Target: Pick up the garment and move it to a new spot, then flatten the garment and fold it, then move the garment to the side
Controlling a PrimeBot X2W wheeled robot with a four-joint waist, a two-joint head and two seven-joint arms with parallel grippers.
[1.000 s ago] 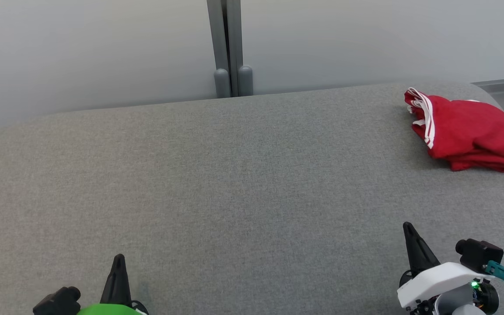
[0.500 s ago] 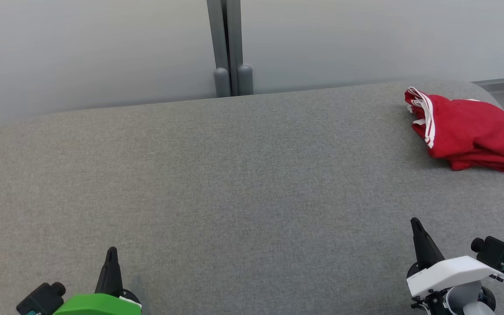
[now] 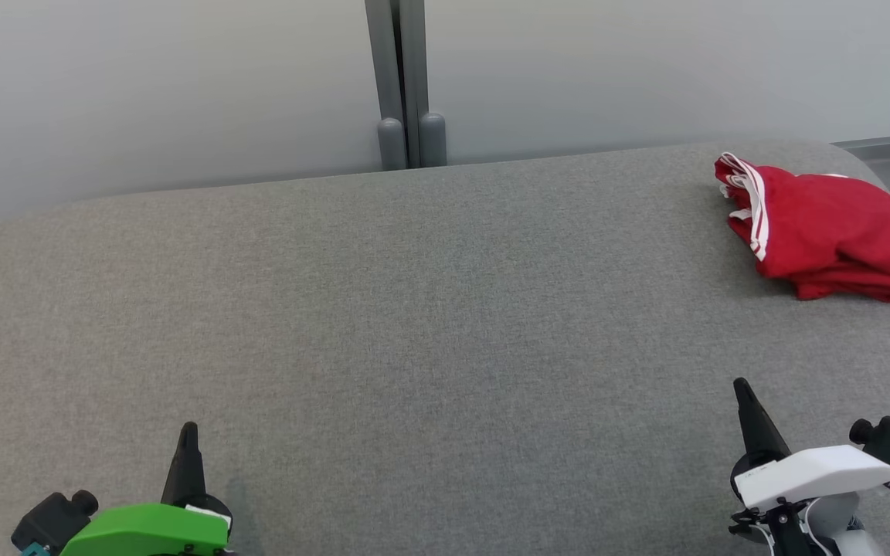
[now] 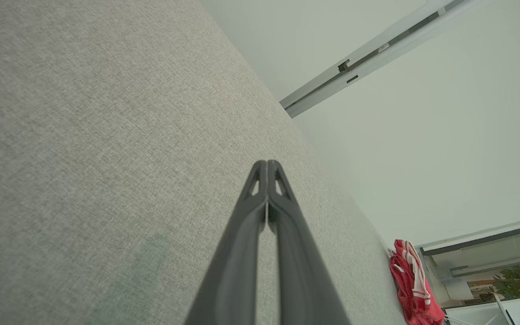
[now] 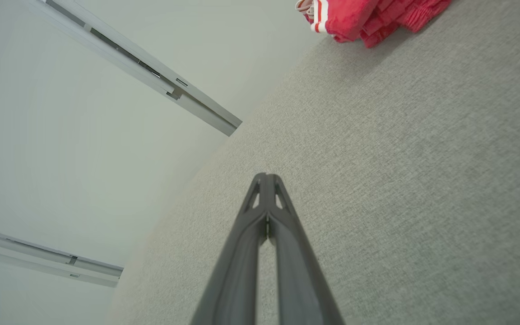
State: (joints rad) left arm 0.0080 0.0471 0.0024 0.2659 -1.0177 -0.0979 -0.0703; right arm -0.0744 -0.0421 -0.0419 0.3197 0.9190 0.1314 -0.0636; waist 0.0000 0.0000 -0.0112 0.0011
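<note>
Right hand point(image 3: 739, 384): slim dark pointed wedge

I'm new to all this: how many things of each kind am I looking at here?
Red garment: 1
Grippers, both shut: 2 (left gripper, right gripper)
Grey padded table: 1
Total: 4
</note>
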